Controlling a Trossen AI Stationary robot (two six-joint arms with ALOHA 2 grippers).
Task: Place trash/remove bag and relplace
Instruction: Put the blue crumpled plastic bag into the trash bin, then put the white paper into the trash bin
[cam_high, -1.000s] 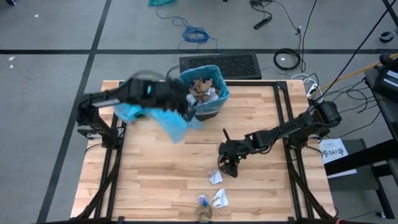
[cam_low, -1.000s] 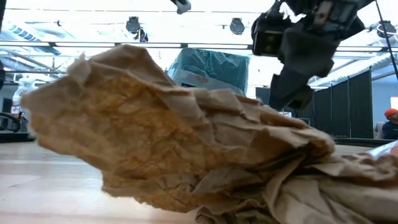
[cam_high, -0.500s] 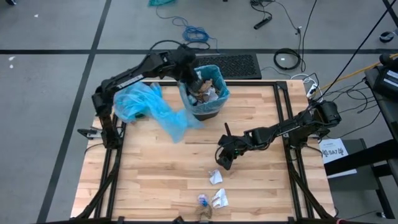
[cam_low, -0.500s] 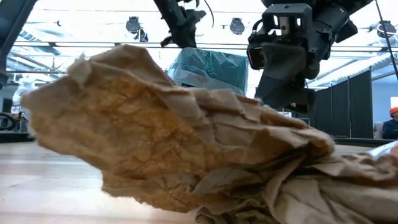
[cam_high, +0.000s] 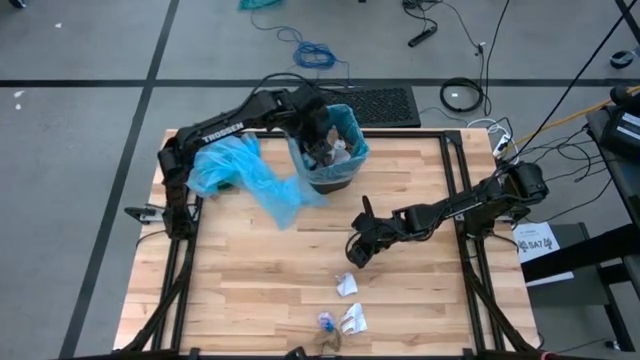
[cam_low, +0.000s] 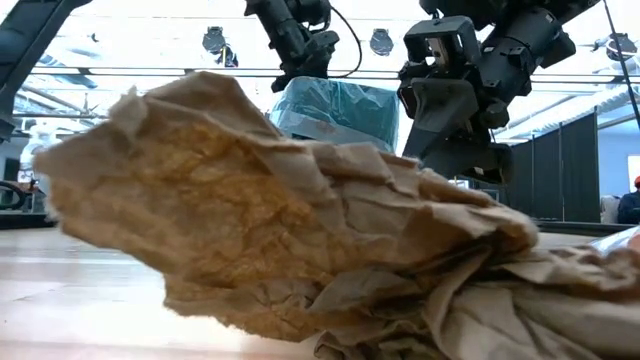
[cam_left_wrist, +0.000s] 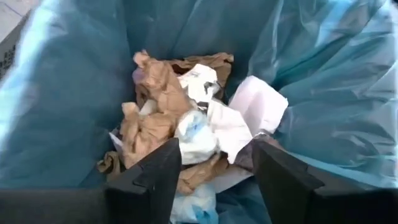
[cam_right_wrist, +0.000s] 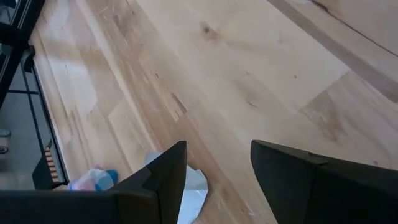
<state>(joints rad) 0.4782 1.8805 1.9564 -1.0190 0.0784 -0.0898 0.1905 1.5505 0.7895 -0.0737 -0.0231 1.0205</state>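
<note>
Wood table (cam_high: 250, 280): pale plank top with dark frame rails along left and right sides
Bin (cam_high: 330, 180): dark, at the far middle of the table, lined with a blue bag (cam_high: 352, 128) folded over its rim
Trash in bin (cam_left_wrist: 186, 124): brown and white crumpled paper wads with a pale blue bit, piled at the bottom of the liner
Trash on table: white wad (cam_high: 346, 285) right of centre; another white wad (cam_high: 353, 319) nearer; a blue-and-white bit (cam_high: 326, 321) just beside it; brown wad (cam_high: 327, 342) at the near edge
Brown wad, low view (cam_low: 280, 250): close to the camera, filling most of the frame
Spare bag (cam_high: 240, 175): loose blue plastic, spread on the far left of the table, reaching the bin's left side
Left gripper (cam_left_wrist: 214, 171): over the bin's mouth, fingers apart, nothing between them, pointing down at the trash inside
Right gripper (cam_right_wrist: 217, 171): above the table right of centre, just far of the white wad, fingers apart, holding nothing
Floor beyond table: black mat (cam_high: 355, 103), blue cable coil (cam_high: 315, 55)
</note>
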